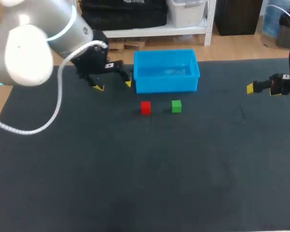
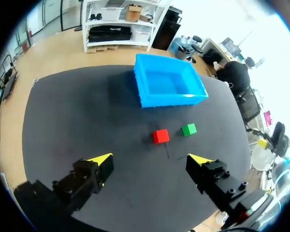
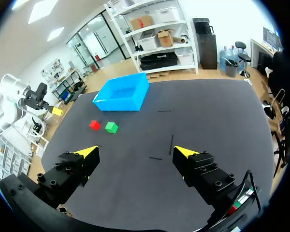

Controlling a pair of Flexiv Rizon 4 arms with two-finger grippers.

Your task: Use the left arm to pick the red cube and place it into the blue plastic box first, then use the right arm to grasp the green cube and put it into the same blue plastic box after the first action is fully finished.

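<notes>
A dark table (image 1: 135, 183) fills the scene. The big silver left arm (image 1: 34, 43) comes in over its far left corner. The blue plastic box (image 1: 166, 83) stands on the far side of the table near the middle. The left fingers (image 1: 99, 87) hang just beside the box's left wall, spread wide apart with nothing between them. The right fingers (image 3: 87, 152) are well off at the table's right edge, likewise spread and holding nothing. On the table just in front of the box sit the red cube (image 1: 145, 107) and, close beside it on its right, the green cube (image 1: 176, 106), not touching.
</notes>
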